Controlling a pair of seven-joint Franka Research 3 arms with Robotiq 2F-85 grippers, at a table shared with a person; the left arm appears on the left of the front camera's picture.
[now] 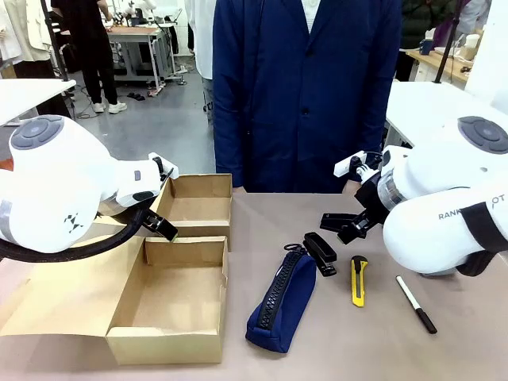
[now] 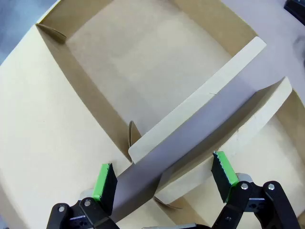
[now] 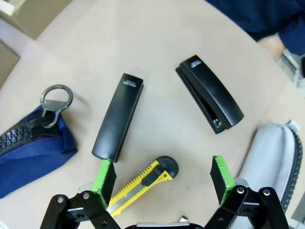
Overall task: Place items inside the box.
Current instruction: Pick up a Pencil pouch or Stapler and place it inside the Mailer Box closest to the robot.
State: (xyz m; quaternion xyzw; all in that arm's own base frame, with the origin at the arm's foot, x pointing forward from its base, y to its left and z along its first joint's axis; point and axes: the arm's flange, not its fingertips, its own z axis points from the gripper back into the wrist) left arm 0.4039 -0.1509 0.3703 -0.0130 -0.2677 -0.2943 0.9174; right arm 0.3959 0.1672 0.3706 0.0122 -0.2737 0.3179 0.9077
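Two cardboard boxes lie at the table's left, with a gap between them. My left gripper (image 1: 162, 198) hangs open over that gap; in the left wrist view its fingers (image 2: 105, 180) straddle a cardboard flap (image 2: 200, 124) without pinching it. Right of the boxes lie a navy zip pouch (image 1: 282, 300), a black stapler (image 1: 321, 252), a yellow-and-black utility knife (image 1: 359, 279) and a white marker (image 1: 416, 304). My right gripper (image 1: 343, 225) is open above them. Under the right gripper (image 3: 164, 179) lie the knife (image 3: 138, 183), a stapler (image 3: 209, 93), a black bar-shaped item (image 3: 117, 124) and a grey pouch (image 3: 276, 157).
A person in a dark blue coat (image 1: 305, 87) stands at the far edge of the table, a hand in sight by my right gripper. The far box (image 1: 198, 208) and near box hold nothing. Bare tabletop (image 1: 349, 349) runs along the front right.
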